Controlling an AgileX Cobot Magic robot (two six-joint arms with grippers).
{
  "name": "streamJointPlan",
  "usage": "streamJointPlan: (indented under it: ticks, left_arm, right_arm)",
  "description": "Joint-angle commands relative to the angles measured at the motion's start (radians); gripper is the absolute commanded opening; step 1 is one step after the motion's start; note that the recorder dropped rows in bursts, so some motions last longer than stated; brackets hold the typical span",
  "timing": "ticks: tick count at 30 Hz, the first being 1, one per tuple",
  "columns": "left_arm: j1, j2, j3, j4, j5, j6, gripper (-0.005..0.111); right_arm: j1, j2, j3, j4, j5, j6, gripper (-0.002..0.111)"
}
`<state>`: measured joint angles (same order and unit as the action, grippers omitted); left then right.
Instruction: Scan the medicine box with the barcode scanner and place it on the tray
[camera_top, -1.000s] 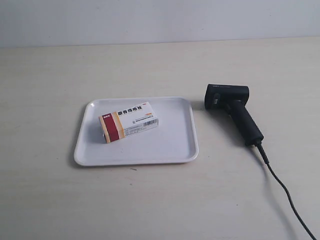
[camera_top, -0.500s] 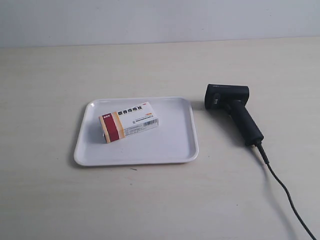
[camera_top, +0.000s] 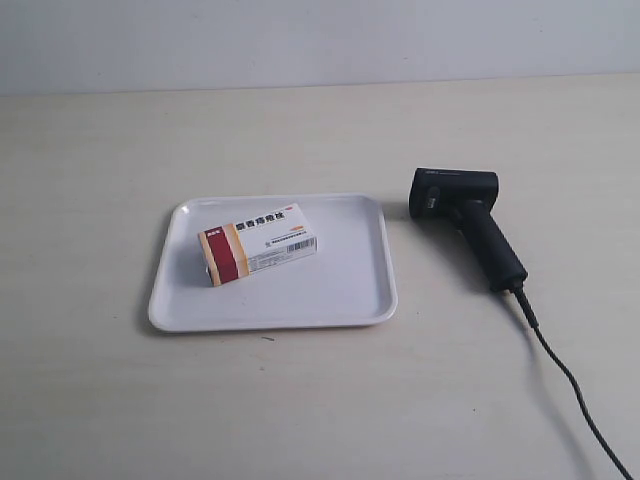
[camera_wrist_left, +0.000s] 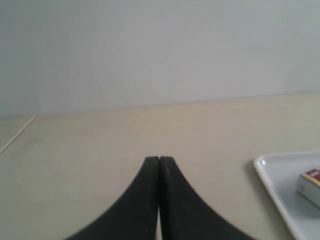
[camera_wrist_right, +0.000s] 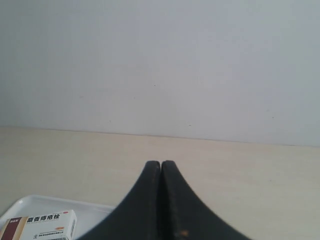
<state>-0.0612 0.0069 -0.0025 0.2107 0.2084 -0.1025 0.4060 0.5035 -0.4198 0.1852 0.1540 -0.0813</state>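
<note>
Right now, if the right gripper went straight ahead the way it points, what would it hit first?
Nothing close. The shut right gripper points over bare table toward the wall. The box and tray lie off to one side. Depth is unclear.

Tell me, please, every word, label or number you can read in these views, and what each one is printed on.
Medicine box, top face: a row of large black Chinese characters, 麝香痔疮栓.
Medicine box, side face: a barcode and small print, too small to read.
Barcode scanner, head: a faint light mark, unreadable.
Tray: no text.
</note>
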Motion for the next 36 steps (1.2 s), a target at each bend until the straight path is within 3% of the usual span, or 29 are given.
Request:
streamJointPlan:
  ticks: [1, 36]
  left_arm:
    - [0.003, -0.007, 0.002, -0.095, 0.054, 0.09, 0.002]
    - [0.003, -0.007, 0.002, -0.093, 0.054, 0.094, 0.002]
  right_arm:
    - [0.001, -0.002, 0.004, -0.002, -0.007, 0.002, 0.0]
    - [0.001, -0.002, 0.004, -0.002, -0.009, 0.002, 0.0]
